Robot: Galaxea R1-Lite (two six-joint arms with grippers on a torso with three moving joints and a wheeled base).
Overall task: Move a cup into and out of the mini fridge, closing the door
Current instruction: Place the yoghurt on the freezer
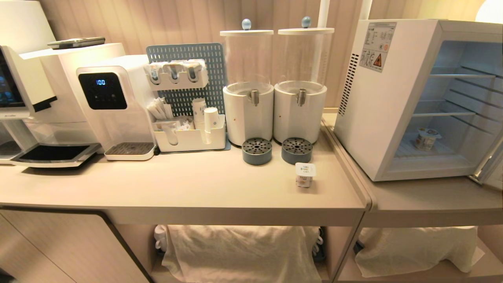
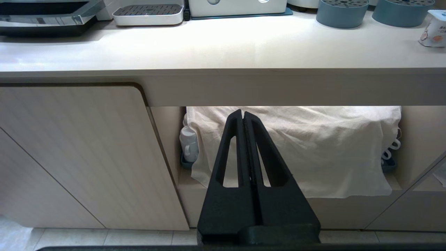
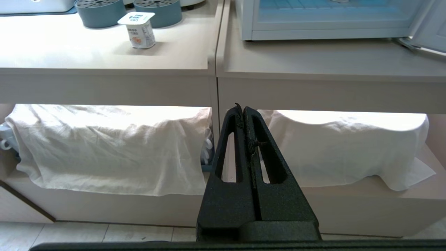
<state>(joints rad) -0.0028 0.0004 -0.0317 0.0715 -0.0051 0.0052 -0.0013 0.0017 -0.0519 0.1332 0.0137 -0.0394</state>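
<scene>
The white mini fridge stands open on the right counter, and its door shows only as an edge swung out at the far right. One small foil-lidded cup stands on the left counter in front of the grey drip trays. A second cup sits on the fridge floor. Neither arm is in the head view. Both grippers hang low in front of the counter, below its edge. The left gripper is shut and empty, and so is the right gripper. In the right wrist view the counter cup and the fridge base lie above.
Two clear dispensers with round grey drip trays stand behind the counter cup. Left of them are a cup organiser, a water dispenser and a coffee machine. White cloths cover the shelves under the counters.
</scene>
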